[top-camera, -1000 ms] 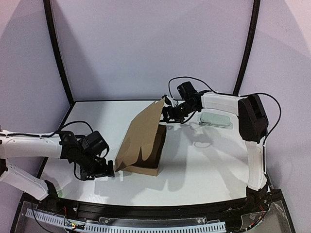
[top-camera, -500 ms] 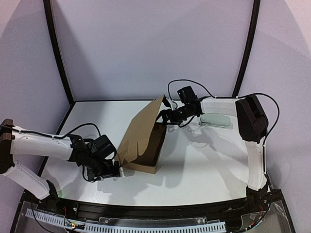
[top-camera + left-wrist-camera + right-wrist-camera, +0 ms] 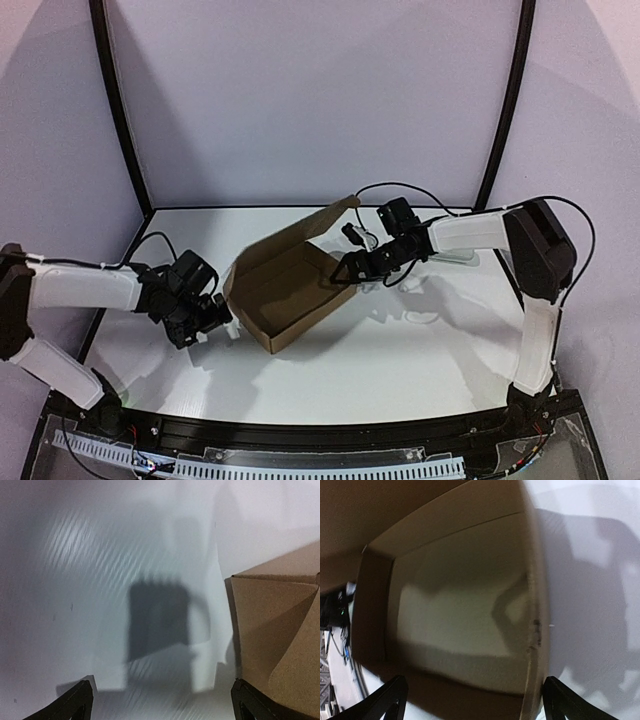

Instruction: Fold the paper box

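The paper box [image 3: 287,298] is a shallow brown cardboard tray in the middle of the table, turned at an angle, with its lid flap [image 3: 318,228] raised toward the back. My left gripper [image 3: 217,314] is open just left of the box's left corner, with only bare table between its fingers. In the left wrist view the box [image 3: 272,630] fills the right side, beside the left gripper [image 3: 162,706]. My right gripper [image 3: 347,271] is open at the box's right wall. In the right wrist view the right gripper [image 3: 475,702] looks into the box's inside [image 3: 460,615].
Two black curved posts [image 3: 120,110] [image 3: 512,100] rise at the table's back corners. A black rail [image 3: 300,432] runs along the near edge. The white table [image 3: 420,350] lies bare in front of the box.
The box has turned and its lid has swung from leaning forward-left to lying back, showing the inside. My left gripper moved up to the left corner; my right gripper came down to the right wall.
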Tool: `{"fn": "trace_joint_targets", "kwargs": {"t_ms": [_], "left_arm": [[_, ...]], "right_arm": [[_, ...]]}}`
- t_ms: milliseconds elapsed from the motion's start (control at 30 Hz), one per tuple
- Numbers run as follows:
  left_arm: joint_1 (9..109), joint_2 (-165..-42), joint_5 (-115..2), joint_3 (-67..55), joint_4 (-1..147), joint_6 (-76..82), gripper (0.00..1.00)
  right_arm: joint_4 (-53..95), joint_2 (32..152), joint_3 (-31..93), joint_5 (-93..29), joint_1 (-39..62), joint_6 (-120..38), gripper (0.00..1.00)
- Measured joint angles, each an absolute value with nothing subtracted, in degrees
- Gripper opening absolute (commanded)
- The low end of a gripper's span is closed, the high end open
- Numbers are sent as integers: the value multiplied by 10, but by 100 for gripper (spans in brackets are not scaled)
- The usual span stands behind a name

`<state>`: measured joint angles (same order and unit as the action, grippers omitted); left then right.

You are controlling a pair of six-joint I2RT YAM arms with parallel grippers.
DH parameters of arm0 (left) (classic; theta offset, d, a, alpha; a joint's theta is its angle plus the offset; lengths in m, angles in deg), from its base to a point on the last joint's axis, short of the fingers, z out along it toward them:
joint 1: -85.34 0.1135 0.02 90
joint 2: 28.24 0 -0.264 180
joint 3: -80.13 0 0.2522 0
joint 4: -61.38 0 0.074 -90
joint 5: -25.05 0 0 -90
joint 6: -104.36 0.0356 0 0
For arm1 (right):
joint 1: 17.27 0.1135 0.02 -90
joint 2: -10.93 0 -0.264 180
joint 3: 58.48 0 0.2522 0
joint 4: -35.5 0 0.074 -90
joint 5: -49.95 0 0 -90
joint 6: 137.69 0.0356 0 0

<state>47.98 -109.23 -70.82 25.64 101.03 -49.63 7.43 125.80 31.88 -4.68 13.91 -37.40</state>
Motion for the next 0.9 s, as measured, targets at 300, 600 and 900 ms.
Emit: {"fn": "trace_joint_targets", "kwargs": {"t_ms": [300,600,900], "left_arm": [[562,-1239,-710,119,992,-436,99],[561,-1254,-704,101,999,-406,99],[558,-1142,-728,141,1035,-398,99]], "right_arm": [[74,1209,254,-53,172,-376,96],[74,1150,202,-105,178,-381,98],[57,937,137,-147,96,-482,98]]}}
